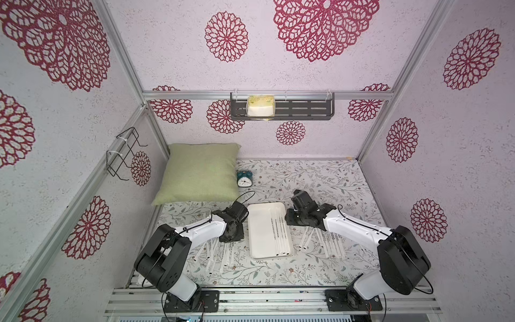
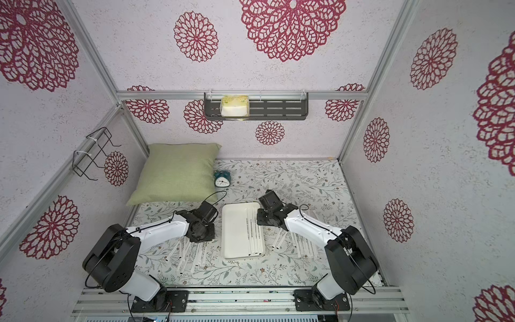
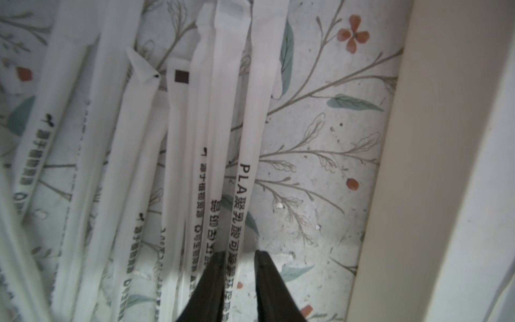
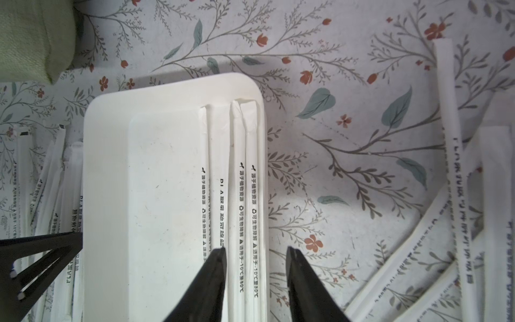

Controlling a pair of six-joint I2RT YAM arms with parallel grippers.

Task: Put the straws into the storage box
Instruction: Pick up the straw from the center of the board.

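Note:
The white storage box [image 1: 260, 237] [image 2: 237, 237] lies mid-table, and several straws [image 1: 280, 231] [image 4: 245, 195] lie along its right side. More straws are spread on the cloth to its left [image 1: 211, 251] [image 3: 178, 167] and to its right [image 1: 331, 245] [image 4: 457, 195]. My left gripper [image 3: 240, 253] is low over the left pile, beside the box wall [image 3: 446, 167]. Its jaws stand narrow with one printed straw [image 3: 245, 181] between them, resting against one finger with a gap to the other. My right gripper [image 4: 255, 250] hangs open and holds nothing above the box's right rim.
A green pillow [image 1: 200, 172] and a teal alarm clock [image 1: 244, 178] sit at the back left of the table. On the back wall is a dark slotted shelf [image 1: 306, 110] holding a pale pack, and a wire rack [image 1: 125, 153] hangs on the left wall.

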